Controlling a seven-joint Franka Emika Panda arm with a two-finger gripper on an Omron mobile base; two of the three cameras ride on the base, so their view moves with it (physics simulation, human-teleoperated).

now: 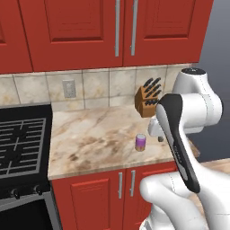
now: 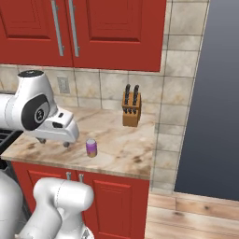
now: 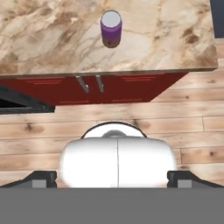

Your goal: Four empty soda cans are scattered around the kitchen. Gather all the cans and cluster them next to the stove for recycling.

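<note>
Marble table (image 1: 90, 134) runs under red cabinets in the left base view, with the stove (image 1: 22, 139) butting its left end. A purple can (image 1: 140, 142) stands upright on the table, well right of the stove and close to the front edge. A knife block (image 1: 147, 102) sits behind the can against the tiled wall. The gripper (image 1: 159, 137) hangs just right of the can, apart from it. Bare marble lies open between can and stove, so a carry that way looks unobstructed. The likely trouble is the edge: a sideways bump from the gripper could roll the light can off the front onto the floor.

From the right base view, the can (image 2: 91, 148) stands in front of the knife block (image 2: 131, 111), nearer the table's (image 2: 126, 154) front lip than the wall. The gripper (image 2: 53, 141) is high in front of the table's front edge, empty. The table ends a short way right of the can, with open floor beyond. A swing too far back could strike the knife block.

Looking along the hand, the can (image 3: 110, 28) shows its silvery top, upright, near the table's (image 3: 52, 39) front edge, with plank floor (image 3: 183, 105) beyond. The finger tips (image 3: 43, 178) stand spread as wide as they go and hold nothing. A tilted approach could tip the can rather than straddle it.
</note>
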